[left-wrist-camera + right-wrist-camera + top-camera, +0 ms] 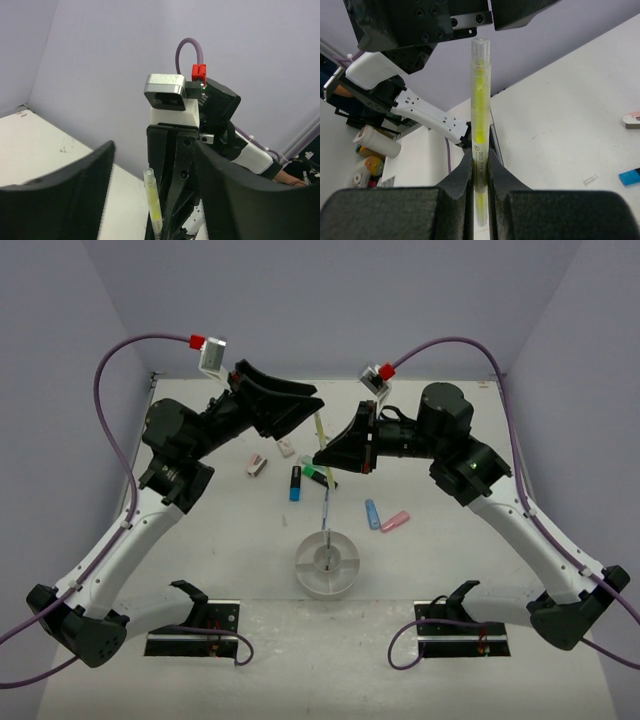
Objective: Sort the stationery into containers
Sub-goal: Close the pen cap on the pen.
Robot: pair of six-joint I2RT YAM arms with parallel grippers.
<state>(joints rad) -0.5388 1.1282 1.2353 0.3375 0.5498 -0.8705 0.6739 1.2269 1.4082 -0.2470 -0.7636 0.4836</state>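
My right gripper is shut on a thin yellow pen and holds it above the table; the right wrist view shows the pen pinched upright between the jaws. My left gripper is open and raised, its jaws apart on either side of the pen's top end without touching it. The round white dish sits in front of the arms. A thin blue-grey pen stands in it at the centre cup.
On the table behind the dish lie a blue highlighter, a green one, a second blue one, a pink one and two erasers. Purple walls close in the back and the sides.
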